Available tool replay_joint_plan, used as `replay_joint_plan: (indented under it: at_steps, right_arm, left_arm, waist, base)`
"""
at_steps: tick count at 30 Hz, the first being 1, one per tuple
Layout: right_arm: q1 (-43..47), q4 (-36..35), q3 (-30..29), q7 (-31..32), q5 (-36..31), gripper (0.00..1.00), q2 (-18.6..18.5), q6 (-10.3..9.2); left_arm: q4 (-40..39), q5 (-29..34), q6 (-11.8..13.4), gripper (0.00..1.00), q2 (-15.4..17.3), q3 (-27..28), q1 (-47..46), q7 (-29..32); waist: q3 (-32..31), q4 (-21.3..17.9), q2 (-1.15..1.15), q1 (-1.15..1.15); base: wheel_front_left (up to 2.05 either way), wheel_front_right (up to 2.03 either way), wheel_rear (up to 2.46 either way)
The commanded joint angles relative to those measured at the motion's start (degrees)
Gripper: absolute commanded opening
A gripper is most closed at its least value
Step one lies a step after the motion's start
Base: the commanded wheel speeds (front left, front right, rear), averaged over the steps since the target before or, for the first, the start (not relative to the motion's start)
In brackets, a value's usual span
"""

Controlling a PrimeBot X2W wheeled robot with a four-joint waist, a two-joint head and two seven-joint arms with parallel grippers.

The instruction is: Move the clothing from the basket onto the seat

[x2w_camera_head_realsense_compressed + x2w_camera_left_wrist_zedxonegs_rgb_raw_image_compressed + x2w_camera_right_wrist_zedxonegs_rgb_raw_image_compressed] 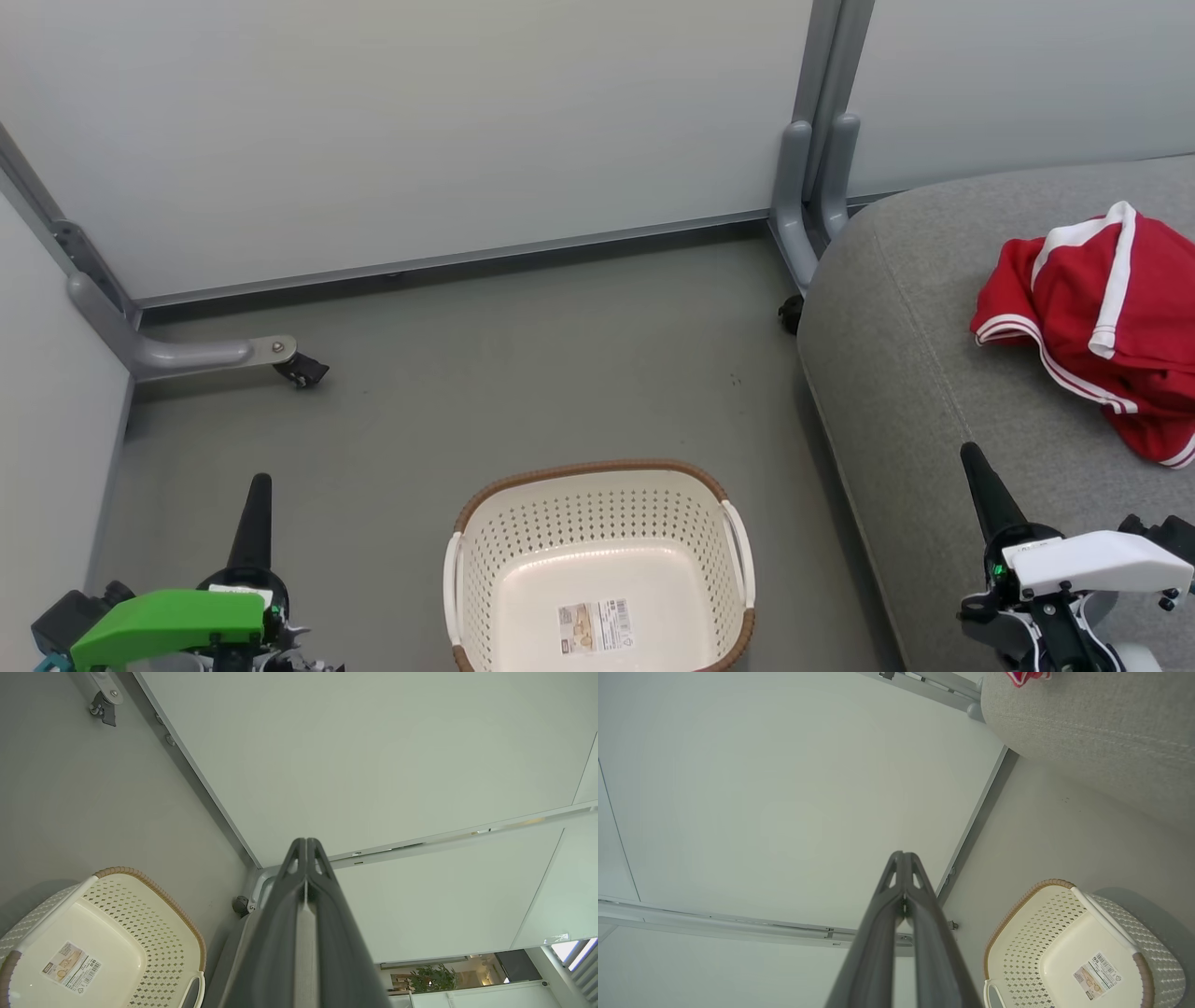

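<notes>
The clothing (1106, 317) lies in a heap on the seat (915, 392), at the right side of the head view. The basket (590, 467) stands on the floor (523, 373) just beside the seat, between the two arms. A paper label (595, 625) shows on its bottom. The left tool (259, 485) is closed, its fingers pressed together and gripping nothing, above the floor. The right tool (973, 459) is closed in the same way, seen against the seat.

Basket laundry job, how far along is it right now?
Looks not yet started: the basket is empty except for a label, and the red clothing lies on the grey seat. Nothing is in hand; left gripper and right gripper are shut and empty. The clothing remains to move.
</notes>
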Motion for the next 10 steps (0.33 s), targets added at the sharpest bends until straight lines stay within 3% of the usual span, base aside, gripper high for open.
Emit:
replay_joint_plan:
  at_steps: [1, 10]
  right_arm:
    - [-1.2, -0.1, -0.4, 0.4, 1.4, 0.0, -0.1, 0.0]
    - [-1.8, 0.2, -1.1, 1.5, 5.5, 0.0, 0.0, -0.01]
  left_arm:
    - [0.0, -1.4, -0.3, 0.0, 0.4, 0.4, -1.7, 0.4]
    - [0.4, -5.5, -0.6, 0.0, 0.4, 0.8, -2.9, 1.5]
  waist:
    - [0.1, 0.0, 0.0, 0.0]
    - [0.7, -0.1, 0.0, 0.0]
  base:
    - [0.0, 0.0, 0.0]
    - [0.0, 0.0, 0.0]
